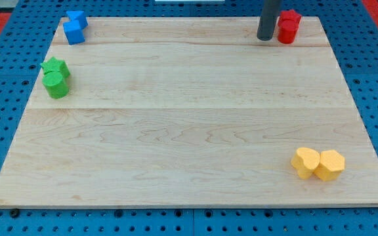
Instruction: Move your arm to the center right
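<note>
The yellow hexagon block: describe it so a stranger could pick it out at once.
Start at the wooden board's corner at the view's bottom right, where two yellow blocks touch. The yellow hexagon block is the one nearer the view's right edge. Its flat six-sided top sets it apart from the yellow heart block beside it.

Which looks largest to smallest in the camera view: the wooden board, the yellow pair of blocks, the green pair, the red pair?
1. Wooden board, by far.
2. Yellow pair, though it lies nearest the view's bottom, which may inflate it.
3. Green pair.
4. Red pair, not hidden by my rod. My tip stands beside it.
</note>
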Controlling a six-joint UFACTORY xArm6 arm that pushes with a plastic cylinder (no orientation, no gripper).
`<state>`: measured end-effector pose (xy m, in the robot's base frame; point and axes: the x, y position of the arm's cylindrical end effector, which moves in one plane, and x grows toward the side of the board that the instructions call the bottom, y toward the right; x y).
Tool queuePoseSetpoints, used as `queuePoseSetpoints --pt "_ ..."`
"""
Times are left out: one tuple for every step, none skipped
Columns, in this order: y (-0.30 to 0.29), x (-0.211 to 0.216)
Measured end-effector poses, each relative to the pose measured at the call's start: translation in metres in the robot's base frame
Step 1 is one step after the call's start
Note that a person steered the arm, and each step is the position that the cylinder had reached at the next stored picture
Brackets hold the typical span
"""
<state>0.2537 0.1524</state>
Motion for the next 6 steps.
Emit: queuePoseSetpoints --pt "0.007 0.0" --pt "0.008 0.0" --pt "0.009 0.0" --pt "0.013 0.0" --pt "0.011 0.004" --pt "0.027 0.041"
